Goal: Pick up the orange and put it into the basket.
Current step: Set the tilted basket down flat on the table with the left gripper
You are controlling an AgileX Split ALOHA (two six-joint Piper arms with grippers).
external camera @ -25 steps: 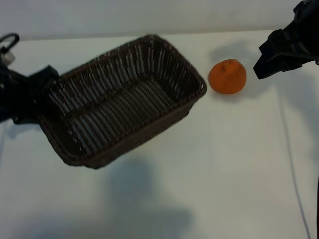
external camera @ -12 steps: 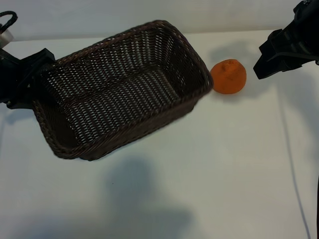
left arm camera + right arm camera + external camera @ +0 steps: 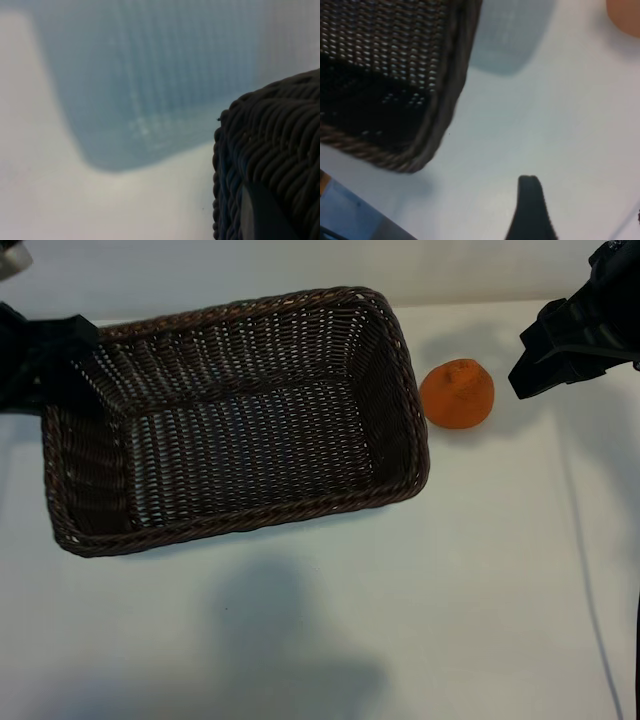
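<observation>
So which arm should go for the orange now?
Right, probably. The right gripper hangs open just beside the orange, which sits free on the table next to the basket. The left gripper is clamped on the basket's far end, holding it up.

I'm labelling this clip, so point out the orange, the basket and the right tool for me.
orange [image 3: 457, 393], exterior view, middle of its skin.
basket [image 3: 405, 380], exterior view, braided rim on the side near the orange.
right tool [image 3: 560, 350], exterior view, its dark body, above the table beside the orange.

Lab-style test bench: bare white table [image 3: 400, 590] against a plain pale wall [image 3: 300, 265], two black robot arms at its edges, only a basket [image 3: 390, 370] and orange [image 3: 457, 393] as props.
</observation>
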